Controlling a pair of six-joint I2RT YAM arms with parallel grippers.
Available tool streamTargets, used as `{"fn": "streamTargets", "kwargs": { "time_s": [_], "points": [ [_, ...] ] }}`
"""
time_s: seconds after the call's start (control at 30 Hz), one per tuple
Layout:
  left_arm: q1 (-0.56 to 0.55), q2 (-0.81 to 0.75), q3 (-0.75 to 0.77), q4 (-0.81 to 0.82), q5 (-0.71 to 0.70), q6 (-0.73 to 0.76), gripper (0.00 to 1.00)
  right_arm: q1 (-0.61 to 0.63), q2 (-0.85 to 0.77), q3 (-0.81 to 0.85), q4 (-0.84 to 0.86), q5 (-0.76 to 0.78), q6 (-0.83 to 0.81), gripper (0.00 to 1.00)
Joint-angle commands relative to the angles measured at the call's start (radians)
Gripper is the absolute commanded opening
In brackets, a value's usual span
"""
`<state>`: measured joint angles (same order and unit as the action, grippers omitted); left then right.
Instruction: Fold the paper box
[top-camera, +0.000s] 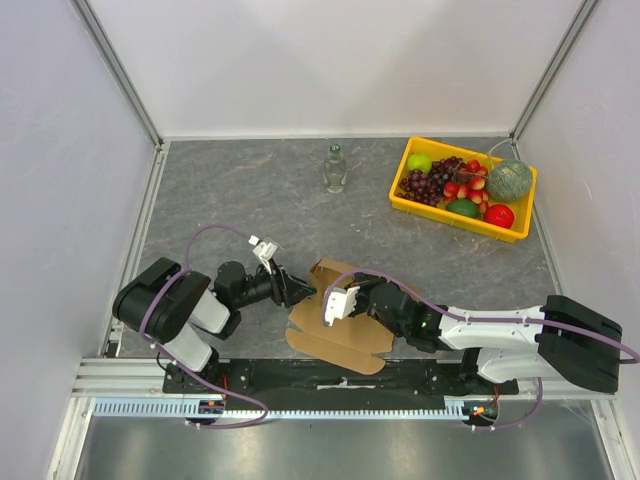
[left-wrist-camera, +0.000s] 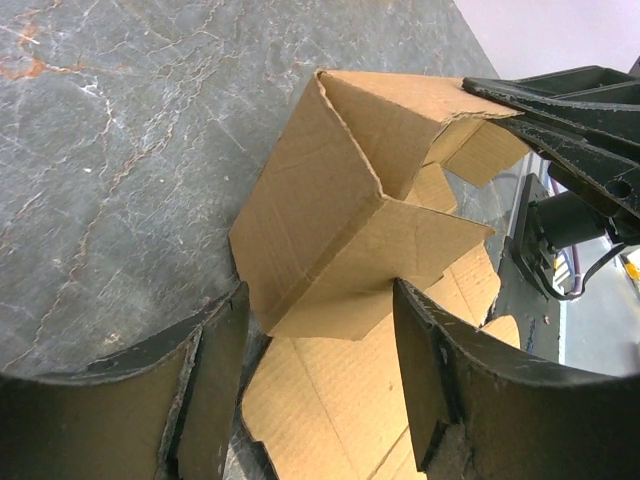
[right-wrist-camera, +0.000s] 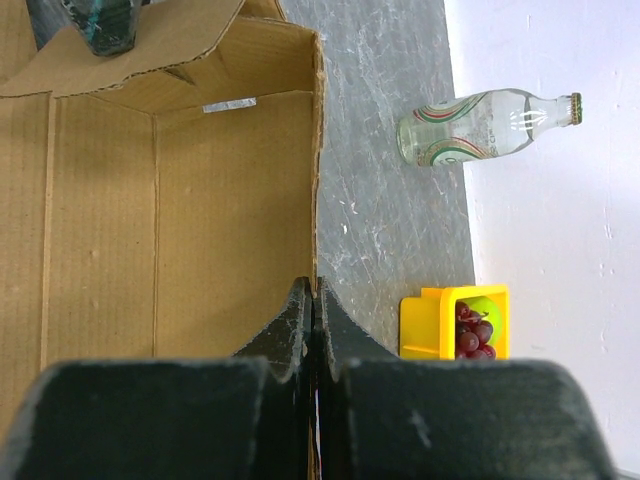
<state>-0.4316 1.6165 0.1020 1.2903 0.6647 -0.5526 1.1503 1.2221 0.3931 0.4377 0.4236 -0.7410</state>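
The paper box (top-camera: 345, 338) is brown cardboard, partly raised, lying at the near middle of the table. In the left wrist view a folded corner of the box (left-wrist-camera: 330, 220) stands up over flat panels. My left gripper (left-wrist-camera: 320, 345) is open, its fingers (left-wrist-camera: 215, 380) either side of the lower flap and apart from it. In the top view the left gripper (top-camera: 298, 293) sits at the box's left edge. My right gripper (right-wrist-camera: 313, 292) is shut on the upper edge of a standing wall of the box (right-wrist-camera: 150, 220). It reaches in from the right (top-camera: 330, 292).
A clear glass bottle (top-camera: 335, 168) (right-wrist-camera: 480, 122) stands at the back middle. A yellow tray (top-camera: 452, 222) (right-wrist-camera: 425, 325) of fruit sits at the back right. White walls enclose the grey table (top-camera: 230, 200) on three sides.
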Motion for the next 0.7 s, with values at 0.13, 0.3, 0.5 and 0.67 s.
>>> {"fn": "streamTargets", "kwargs": {
  "time_s": [0.13, 0.3, 0.5, 0.67],
  "points": [
    [-0.025, -0.012, 0.053, 0.187, -0.01, 0.06, 0.67, 0.011, -0.004, 0.001, 0.012, -0.019, 0.02, 0.0],
    [-0.038, -0.023, 0.088, 0.138, -0.01, 0.097, 0.67, 0.019, -0.001, 0.004, 0.004, -0.023, 0.02, 0.0],
    [-0.081, -0.069, 0.096, 0.023, -0.068, 0.18, 0.67, 0.037, -0.001, 0.004, -0.002, -0.011, 0.019, 0.0],
    [-0.142, -0.115, 0.094, -0.061, -0.161, 0.235, 0.67, 0.046, 0.004, 0.004, -0.001, -0.009, 0.023, 0.0]
  ]
}}
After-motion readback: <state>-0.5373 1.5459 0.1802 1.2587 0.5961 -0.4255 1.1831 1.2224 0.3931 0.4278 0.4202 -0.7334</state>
